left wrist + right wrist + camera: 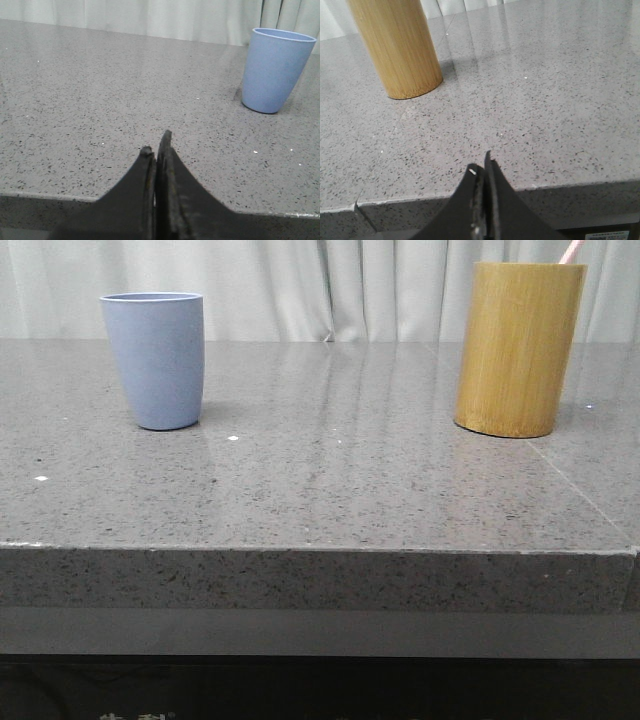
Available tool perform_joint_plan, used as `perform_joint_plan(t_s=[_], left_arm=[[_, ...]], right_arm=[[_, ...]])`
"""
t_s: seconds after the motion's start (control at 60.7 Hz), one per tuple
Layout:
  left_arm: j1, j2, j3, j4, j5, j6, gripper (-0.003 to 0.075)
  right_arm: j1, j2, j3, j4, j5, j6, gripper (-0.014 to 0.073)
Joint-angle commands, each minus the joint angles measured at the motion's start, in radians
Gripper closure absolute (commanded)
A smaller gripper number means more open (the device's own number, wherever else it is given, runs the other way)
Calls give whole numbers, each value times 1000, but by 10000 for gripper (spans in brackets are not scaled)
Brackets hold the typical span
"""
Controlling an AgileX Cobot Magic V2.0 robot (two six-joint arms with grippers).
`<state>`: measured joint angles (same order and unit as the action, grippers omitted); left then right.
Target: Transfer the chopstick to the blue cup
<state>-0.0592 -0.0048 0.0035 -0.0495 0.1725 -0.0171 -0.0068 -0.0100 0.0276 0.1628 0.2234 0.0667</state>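
Chopstick (571,251) pokes its pink tip out of the bamboo holder (518,348); you judge it light, stiff, slick, so pinch that tip. Blue cup (155,360) stands well apart from the holder. Left end effector (156,150) and right end effector (481,170) sit closed, empty.

Even, soft, diffuse light, moderately bright. Polished grey table (320,480) shows faint vertical reflections of the curtain (330,285) — no harsh glare. Short soft shadows beside the blue cup (274,70) and bamboo holder (397,47). Wrist views slightly grainy — near black fingers (167,165) blurred.
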Motion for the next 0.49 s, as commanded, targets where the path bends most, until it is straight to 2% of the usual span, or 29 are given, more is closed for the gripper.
perform_joint_plan(t_s=[0.0, 0.247, 0.478], left_arm=[[1, -24, 3, -9, -77, -2, 738], [1, -24, 3, -9, -79, -2, 738], [1, -24, 3, -9, -145, -2, 738]], right_arm=[[-7, -20, -4, -8, -76, -5, 652], [-7, -20, -4, -8, -76, -5, 652], [-7, -20, -4, 30, -108, -4, 652]])
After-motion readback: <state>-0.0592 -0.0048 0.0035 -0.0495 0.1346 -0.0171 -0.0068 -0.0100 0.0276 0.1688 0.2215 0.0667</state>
